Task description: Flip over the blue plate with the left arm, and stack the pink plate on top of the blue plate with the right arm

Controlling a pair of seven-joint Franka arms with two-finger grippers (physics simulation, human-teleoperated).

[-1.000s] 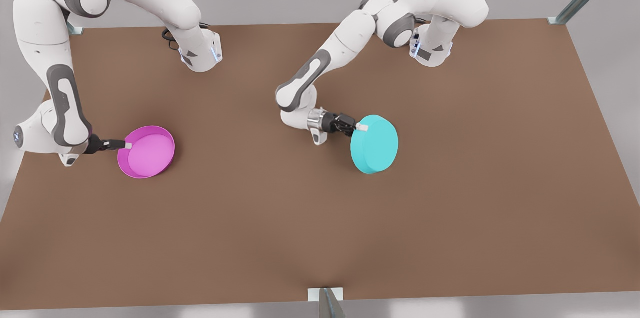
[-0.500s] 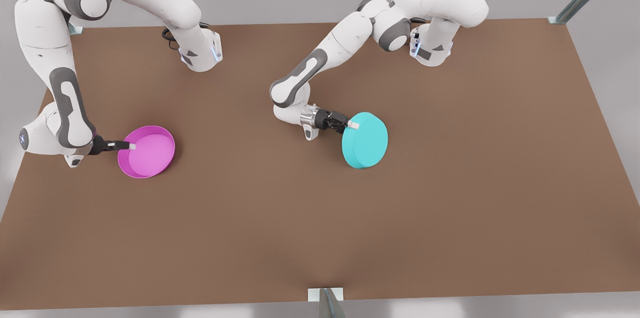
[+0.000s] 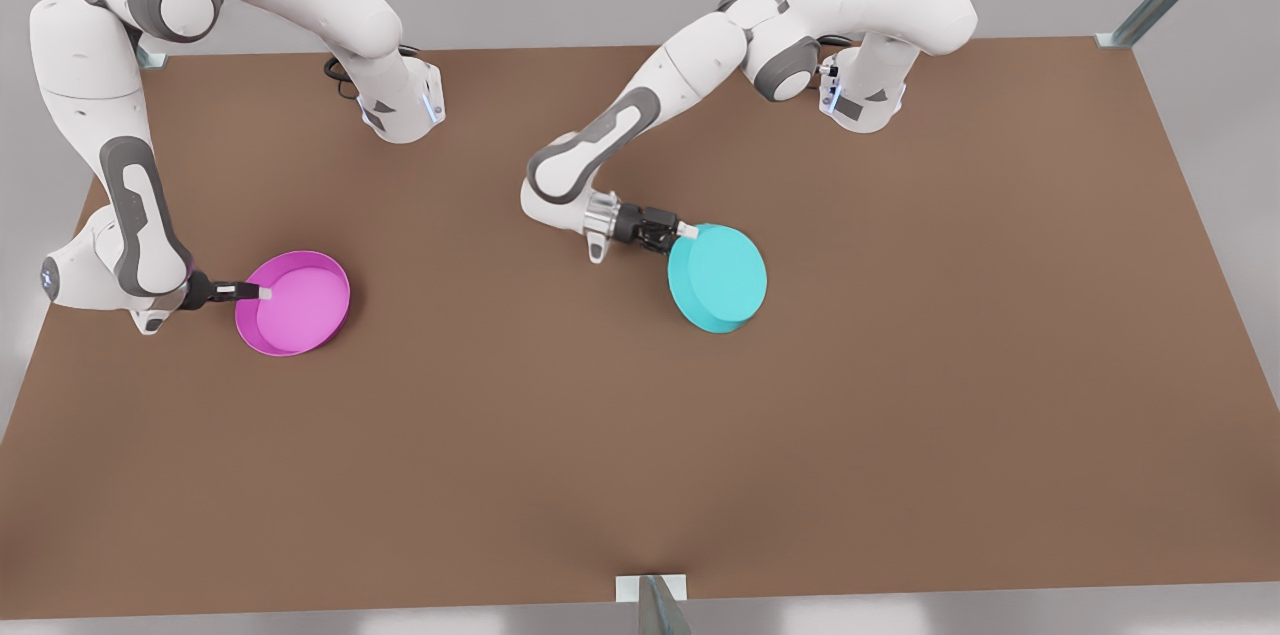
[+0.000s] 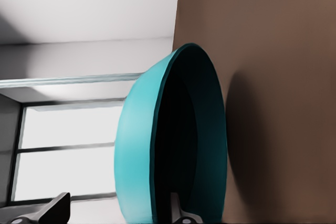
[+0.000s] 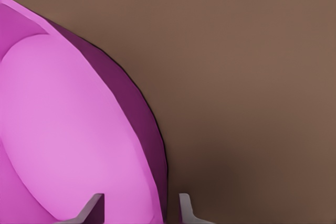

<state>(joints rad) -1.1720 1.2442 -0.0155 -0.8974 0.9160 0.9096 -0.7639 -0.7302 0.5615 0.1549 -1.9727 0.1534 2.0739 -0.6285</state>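
Note:
The blue plate (image 3: 718, 277) hangs tilted above the table's middle, its flat underside turned up toward the front view. My left gripper (image 3: 685, 231) is open at its rim at the far-left side. The left wrist view looks into the plate's dark hollow (image 4: 189, 145), with one finger (image 4: 181, 214) inside the wall. The pink plate (image 3: 295, 303) lies open side up on the table at the front view's left. My right gripper (image 3: 262, 293) is low at its left rim, open. In the right wrist view its fingers (image 5: 94, 208) straddle the plate's wall (image 5: 152, 145).
The brown table (image 3: 900, 365) stretches wide to the front view's right and toward the near edge. Both arm bases (image 3: 400, 105) stand along the far edge. Metal frame posts (image 3: 655, 605) rise at the near edge and corners.
My left gripper has carried the blue plate toward the front view's left and slightly farther back, turning it a little. My right gripper has edged onto the pink plate's rim; that plate stays put.

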